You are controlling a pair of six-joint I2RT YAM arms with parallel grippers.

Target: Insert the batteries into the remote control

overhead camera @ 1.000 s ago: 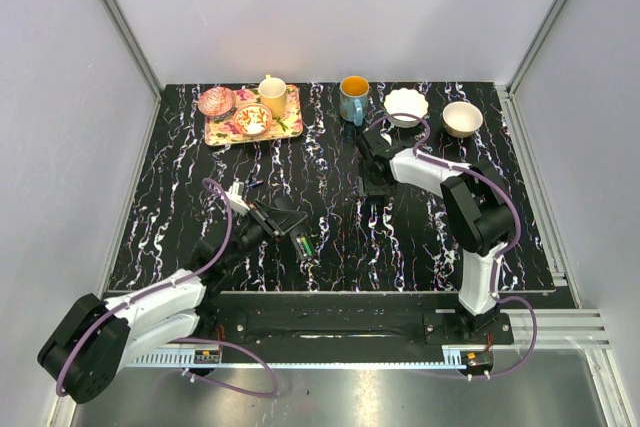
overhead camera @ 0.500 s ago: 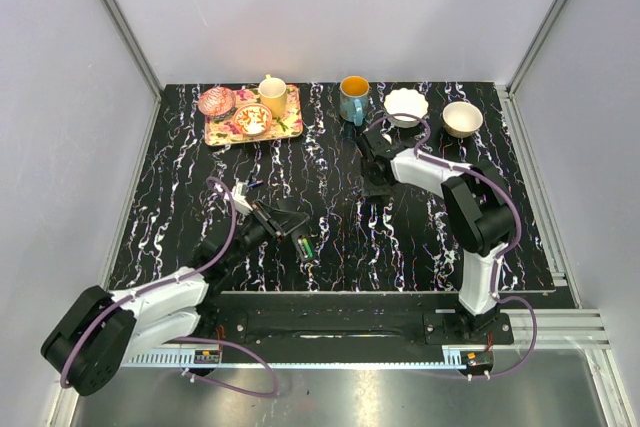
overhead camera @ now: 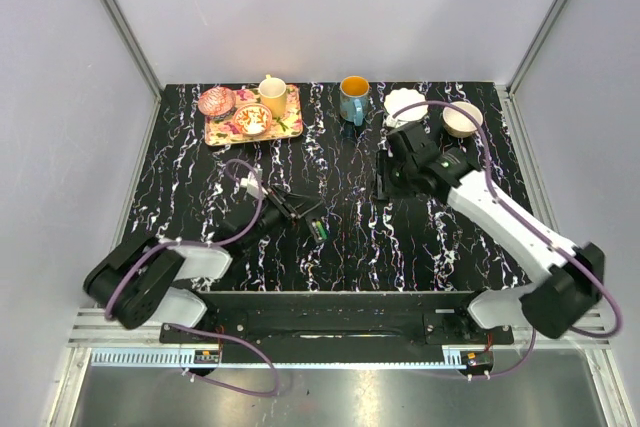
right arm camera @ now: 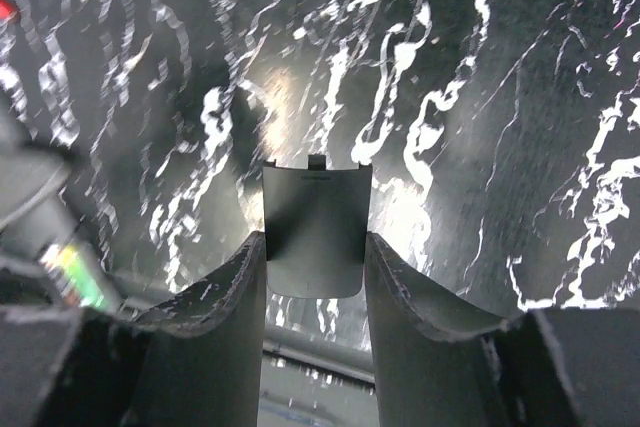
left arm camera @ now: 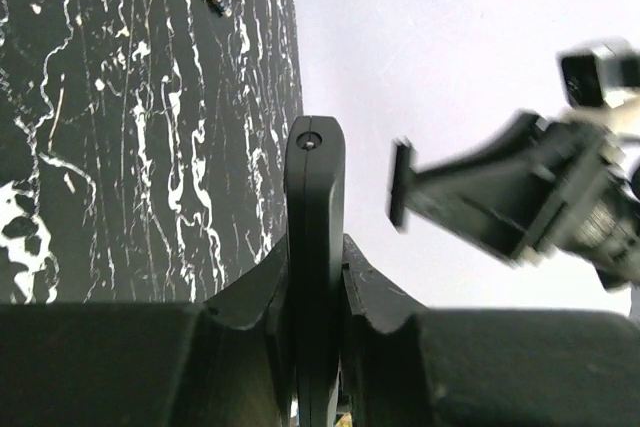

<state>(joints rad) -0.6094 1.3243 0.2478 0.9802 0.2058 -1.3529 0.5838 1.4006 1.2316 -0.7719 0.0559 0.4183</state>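
My left gripper (overhead camera: 290, 209) is shut on the black remote control (overhead camera: 312, 223), whose open bay shows green batteries (overhead camera: 320, 230). In the left wrist view the remote (left arm camera: 315, 207) stands edge-on between the jaws of that gripper (left arm camera: 316, 257). My right gripper (overhead camera: 383, 185) hovers right of it, shut on the dark battery cover (right arm camera: 315, 232), which is clamped by its side edges in the right gripper (right arm camera: 315, 247). The right arm shows blurred in the left wrist view (left arm camera: 500, 202). The green batteries show blurred in the right wrist view (right arm camera: 75, 272).
A floral tray (overhead camera: 228, 130) with a yellow cup and small dishes stands at the back left. A blue mug (overhead camera: 353, 99), a white bowl (overhead camera: 405, 105) and a beige bowl (overhead camera: 462, 119) line the back edge.
My left gripper has carried the remote to the right, toward the table's middle. My right arm has swung its elbow out to the right, and its gripper with the cover has shifted slightly right.
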